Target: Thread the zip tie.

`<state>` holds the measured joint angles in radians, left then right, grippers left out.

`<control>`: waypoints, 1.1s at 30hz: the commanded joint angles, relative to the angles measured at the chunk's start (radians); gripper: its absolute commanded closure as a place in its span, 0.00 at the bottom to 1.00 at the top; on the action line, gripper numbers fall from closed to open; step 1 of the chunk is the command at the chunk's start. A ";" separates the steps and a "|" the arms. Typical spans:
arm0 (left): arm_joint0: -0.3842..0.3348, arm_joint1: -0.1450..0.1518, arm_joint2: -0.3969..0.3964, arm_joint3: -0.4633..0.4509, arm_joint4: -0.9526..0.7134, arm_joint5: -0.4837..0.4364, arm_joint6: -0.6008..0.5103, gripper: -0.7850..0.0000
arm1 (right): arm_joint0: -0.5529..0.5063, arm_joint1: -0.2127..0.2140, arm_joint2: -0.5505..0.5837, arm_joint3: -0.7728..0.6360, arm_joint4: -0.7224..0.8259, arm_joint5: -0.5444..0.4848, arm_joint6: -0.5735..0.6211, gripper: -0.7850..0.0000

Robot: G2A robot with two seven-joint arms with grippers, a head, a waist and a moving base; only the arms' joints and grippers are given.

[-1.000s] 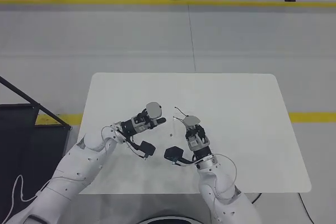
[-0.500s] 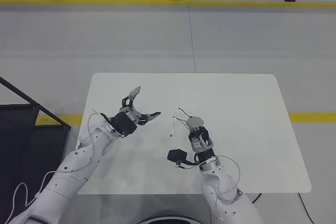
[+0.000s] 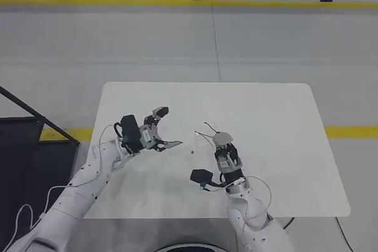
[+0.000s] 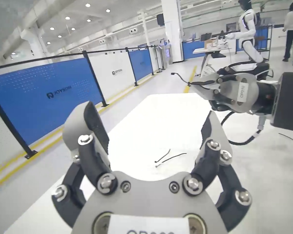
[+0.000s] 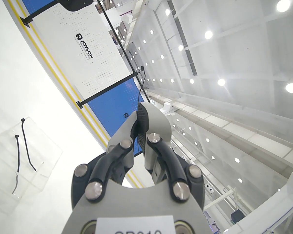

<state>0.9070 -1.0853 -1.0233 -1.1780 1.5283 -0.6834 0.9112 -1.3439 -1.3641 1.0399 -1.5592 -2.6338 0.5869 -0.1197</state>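
black zip tie (image 5: pixel 140 91), held clear above a white table (image 3: pixel 283 113)
right gripper (image 5: pixel 139 113): fingers pressed together on the zip tie, with a thin end of it standing out past the fingertips; placed over the middle of the surface. left gripper (image 4: pixel 153 125): fingers spread wide, raised over the surface between its left edge and its middle, pointing toward the right gripper and well apart from it. spare zip ties (image 4: pixel 169 156): lying loose and flat on the surface near its middle, between the two grippers and touching neither.
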 commanded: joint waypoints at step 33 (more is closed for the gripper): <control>0.005 -0.073 0.177 -0.005 -0.992 -0.329 -0.564 0.58 | 0.050 -0.071 -0.094 0.081 -0.343 0.095 0.245 1.00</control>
<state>0.9156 -1.1582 -0.8524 -1.1837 0.5595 -1.0123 0.3643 -1.2944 -1.4345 0.9447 -1.4782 -2.9786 0.6821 0.1260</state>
